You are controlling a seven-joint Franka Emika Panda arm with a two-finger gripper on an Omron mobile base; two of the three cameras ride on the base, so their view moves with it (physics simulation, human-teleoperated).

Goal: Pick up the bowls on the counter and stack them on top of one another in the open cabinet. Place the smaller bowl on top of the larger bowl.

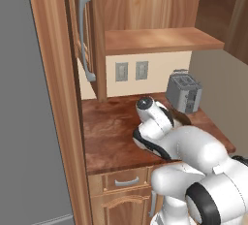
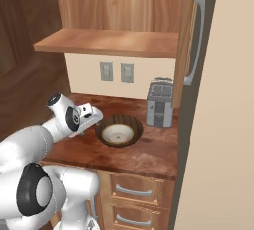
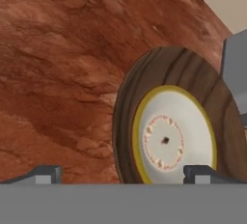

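Resting on counter (image 2: 149, 157), two bowls, cream one (image 2: 119, 133) inside brown one (image 2: 133, 123), one toaster (image 2: 159, 104), hand (image 3: 123, 172) apart.

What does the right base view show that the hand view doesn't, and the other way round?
Right base view alone: the open cabinet with its plank shelf, two wall outlets, the drawers, the whole toaster and the arm. Hand view alone: the open gripper, its fingertips well above the counter, and the speckled ring inside the smaller bowl. Both: the smaller bowl sitting inside the larger bowl on the counter.
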